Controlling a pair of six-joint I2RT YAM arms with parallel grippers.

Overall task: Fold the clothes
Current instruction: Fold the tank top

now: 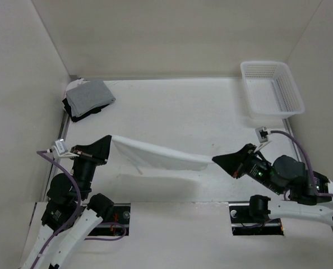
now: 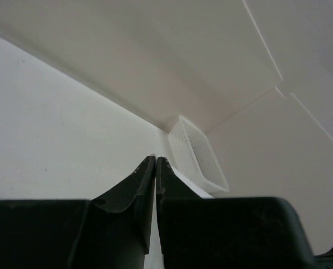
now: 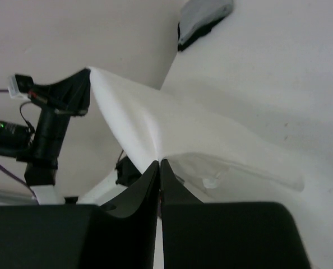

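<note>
The table (image 1: 172,106) is white, walled on three sides, and bare across its whole middle. The white garment (image 1: 155,156) does not lie on it. It hangs as a stretched band above the near half of the table, closer to the near edge than to the far one, with its shadow on the surface below. Its long axis runs left to right, roughly along the near edge, and dips a little toward the right. A thin strap (image 1: 139,167) dangles under its left part.

A white mesh basket (image 1: 249,92) sits in the far right corner. A folded gray-and-black pile (image 1: 88,98) sits in the far left corner. Both are well apart from the garment.

The left arm (image 1: 71,224) has its jaws clenched on the garment's left end, and the right arm (image 1: 301,210) has its jaws clenched on the right end. The right wrist view shows cloth spreading out from between the closed tips.

Neither arm is nearer, since each holds one end. The open room lies beyond the garment, toward the table's middle. Laying it down there looks safer than by the near edge, where the arm bases crowd in.
</note>
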